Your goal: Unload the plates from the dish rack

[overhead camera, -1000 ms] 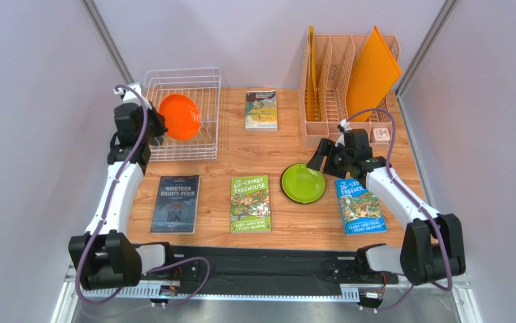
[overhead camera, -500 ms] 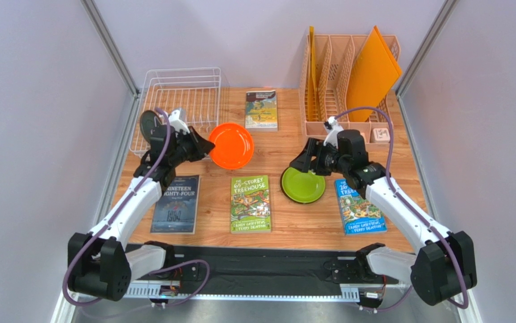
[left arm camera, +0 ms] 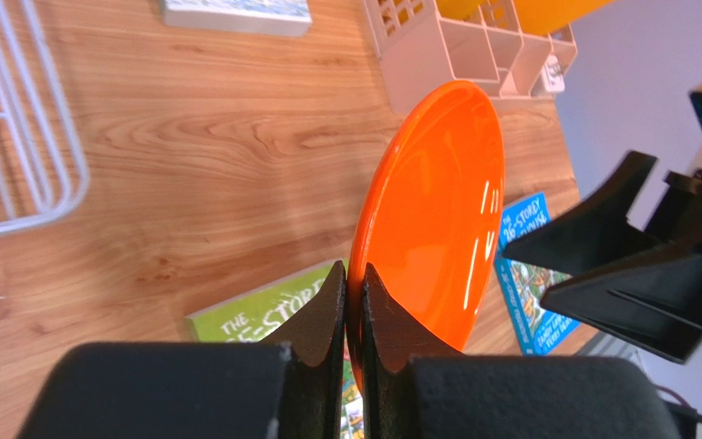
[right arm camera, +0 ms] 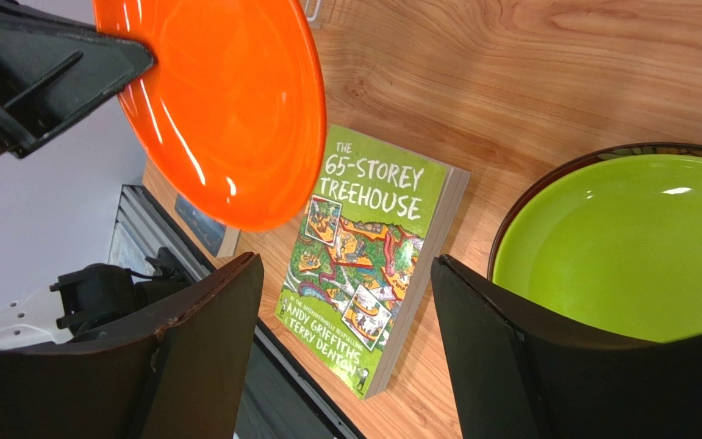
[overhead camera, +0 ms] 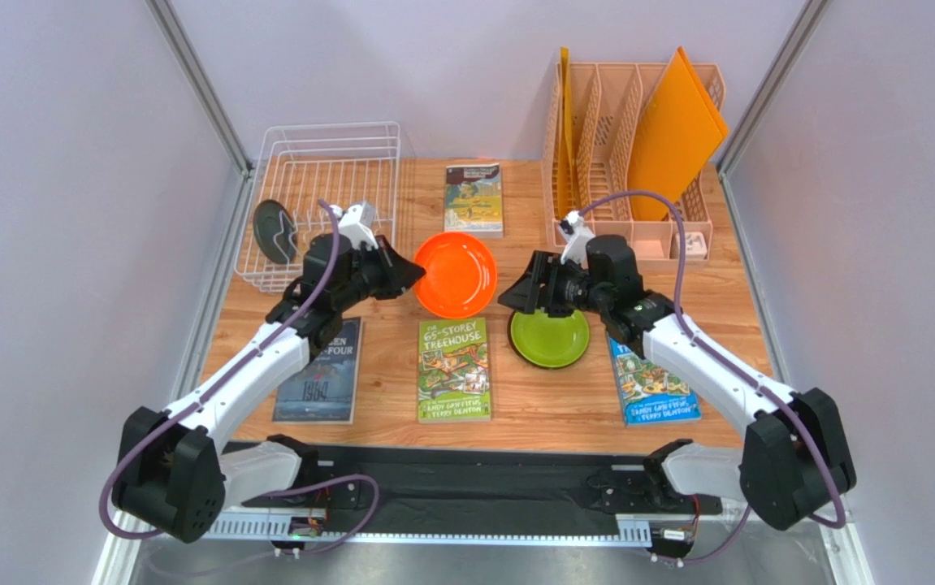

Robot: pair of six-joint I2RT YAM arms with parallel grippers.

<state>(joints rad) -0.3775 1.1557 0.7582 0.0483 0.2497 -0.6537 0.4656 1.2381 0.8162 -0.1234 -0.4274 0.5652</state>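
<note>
My left gripper (overhead camera: pixel 411 273) is shut on the rim of the orange plate (overhead camera: pixel 456 274) and holds it tilted above the table's middle. In the left wrist view both fingers pinch the plate's (left arm camera: pixel 437 210) edge at the gripper (left arm camera: pixel 352 285). My right gripper (overhead camera: pixel 518 293) is open and empty, just right of the orange plate (right arm camera: pixel 217 101) and apart from it, above the left edge of the lime green plate (overhead camera: pixel 551 339) that lies flat on the table. A dark teal plate (overhead camera: pixel 273 232) stands upright in the white wire dish rack (overhead camera: pixel 335 159). The dark red plate lies under the lime green plate, its rim showing.
A green book (overhead camera: pixel 454 368) lies under the orange plate's near side. A dark book (overhead camera: pixel 320 372), a blue book (overhead camera: pixel 649 380) and a book at the back (overhead camera: pixel 473 199) lie on the table. The peach organizer (overhead camera: pixel 612 226) with orange boards stands back right.
My left gripper has carried the orange plate out of the dish rack and rightward to the table's middle. My right gripper has moved left toward it, staying open.
</note>
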